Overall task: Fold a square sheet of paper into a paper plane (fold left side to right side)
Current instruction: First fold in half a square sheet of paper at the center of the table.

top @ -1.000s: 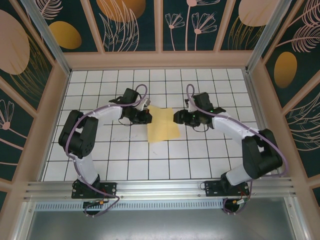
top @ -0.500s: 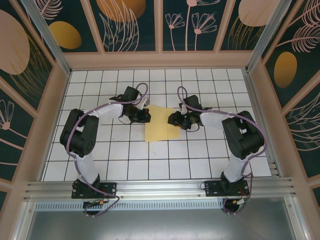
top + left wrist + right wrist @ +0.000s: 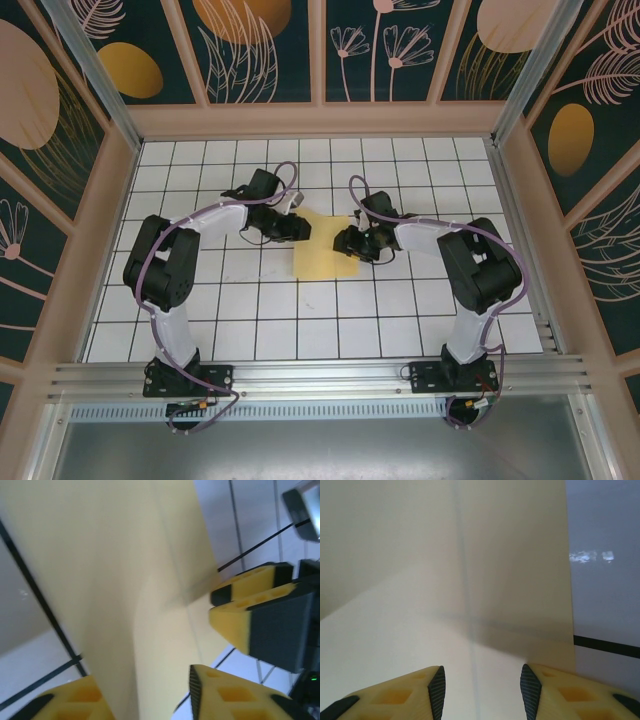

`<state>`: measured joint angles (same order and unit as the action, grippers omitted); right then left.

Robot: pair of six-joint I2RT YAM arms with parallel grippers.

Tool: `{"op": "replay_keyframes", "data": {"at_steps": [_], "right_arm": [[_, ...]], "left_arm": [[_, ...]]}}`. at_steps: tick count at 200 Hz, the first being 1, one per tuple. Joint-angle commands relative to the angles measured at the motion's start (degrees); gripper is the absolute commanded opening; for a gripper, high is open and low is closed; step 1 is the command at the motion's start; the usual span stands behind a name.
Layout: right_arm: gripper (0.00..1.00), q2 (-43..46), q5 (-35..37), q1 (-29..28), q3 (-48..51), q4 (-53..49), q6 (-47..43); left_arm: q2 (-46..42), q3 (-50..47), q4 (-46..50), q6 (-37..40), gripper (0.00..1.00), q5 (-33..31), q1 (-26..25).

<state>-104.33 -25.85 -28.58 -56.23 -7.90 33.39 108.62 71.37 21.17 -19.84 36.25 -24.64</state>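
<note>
Our arms [image 3: 205, 222] fold inward at the square sheet of paper [image 3: 325, 258].
The left gripper [image 3: 292, 229] and right gripper [image 3: 346, 241] sit half open astride its edges, unclamped.

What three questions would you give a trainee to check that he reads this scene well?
1. True or false: the square sheet of paper lies on the table between the left hand and the right hand.
2. The sheet's colour is: A yellow, B blue, C red.
3. Fill in: in its own wrist view, the right hand's jaws stand ___ (apart / pressed together).

Key: 1 true; 2 A; 3 apart.
</note>
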Motion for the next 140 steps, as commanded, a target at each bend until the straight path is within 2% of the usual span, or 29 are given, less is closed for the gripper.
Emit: {"op": "replay_keyframes", "data": {"at_steps": [1,36,78,140], "right_arm": [[0.49,-1.8,2.2,-0.4,-0.5,-4.2,-0.4],[0.49,-2.1,1.7,-0.4,-0.5,-3.6,-0.3],[0.50,-2.5,0.8,-0.4,-0.2,-2.1,0.1],[0.51,-2.1,-0.4,-0.3,1.0,1.0,1.2]], "left_arm": [[0.0,0.2,-3.8,-2.5,0.44,5.4,0.3],[-0.5,-0.5,-7.7,-5.3,0.53,9.0,0.1],[1.0,-0.3,-10.0,-6.8,0.63,9.9,-0.6],[2.0,-0.9,-14.5,-9.6,0.65,11.3,-1.0]]}}
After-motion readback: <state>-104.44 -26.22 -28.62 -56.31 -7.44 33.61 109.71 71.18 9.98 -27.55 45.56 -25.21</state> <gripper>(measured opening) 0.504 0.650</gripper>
